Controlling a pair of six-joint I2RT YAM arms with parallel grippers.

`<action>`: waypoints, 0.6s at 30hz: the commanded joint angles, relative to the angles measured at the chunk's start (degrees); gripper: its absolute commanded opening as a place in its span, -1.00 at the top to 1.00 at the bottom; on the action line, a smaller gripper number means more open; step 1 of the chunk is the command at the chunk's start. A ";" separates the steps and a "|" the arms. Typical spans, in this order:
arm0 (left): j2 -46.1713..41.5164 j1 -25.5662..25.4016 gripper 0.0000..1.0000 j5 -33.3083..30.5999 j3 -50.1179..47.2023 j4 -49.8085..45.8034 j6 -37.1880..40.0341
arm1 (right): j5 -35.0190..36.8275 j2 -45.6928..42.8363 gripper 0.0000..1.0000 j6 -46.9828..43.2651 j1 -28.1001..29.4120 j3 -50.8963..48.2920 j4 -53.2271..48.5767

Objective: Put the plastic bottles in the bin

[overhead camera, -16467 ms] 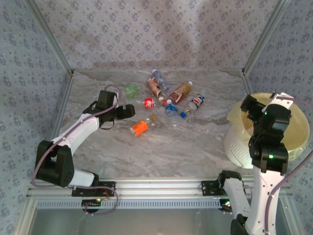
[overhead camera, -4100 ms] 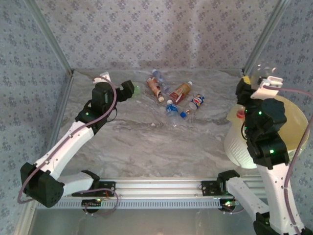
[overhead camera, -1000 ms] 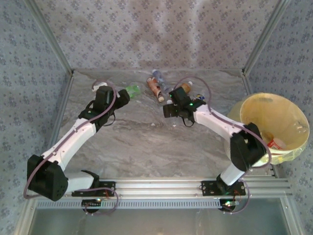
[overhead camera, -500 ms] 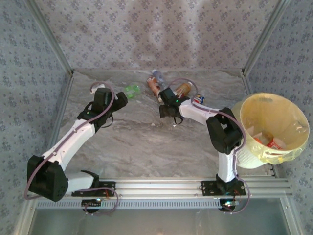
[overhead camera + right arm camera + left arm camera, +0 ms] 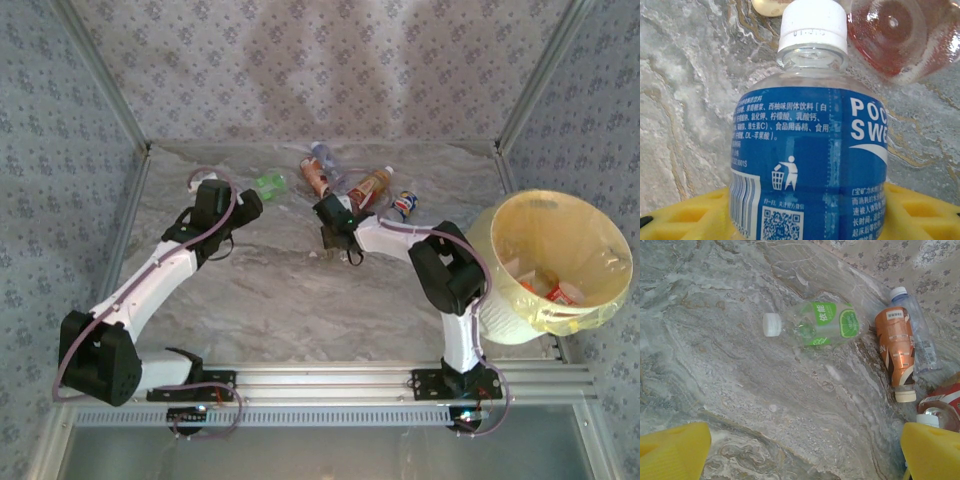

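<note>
Bottles lie loose on the table, so I take one at a time. Right gripper straddles the blue bottle, pads against its sides; whether it's clamped I cannot tell. Left gripper is spread wide and empty, green bottle just ahead. Bin stands well away from both

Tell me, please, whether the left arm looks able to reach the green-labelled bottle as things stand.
Probably yes. The left gripper hangs open short of the green-labelled bottle, with bare marble table between them. The orange-labelled bottle lies beside its base end, not across the approach.
</note>
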 commanded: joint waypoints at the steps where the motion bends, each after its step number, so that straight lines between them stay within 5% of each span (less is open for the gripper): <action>1: 1.32 0.38 -0.95 0.22 1.39 -1.14 -0.27 | 0.63 -5.21 -0.12 -3.55 0.40 -3.49 4.96; 18: 2.92 0.45 -0.95 4.24 1.42 1.63 -3.05 | -1.82 -36.44 0.06 -16.81 2.98 -20.55 16.99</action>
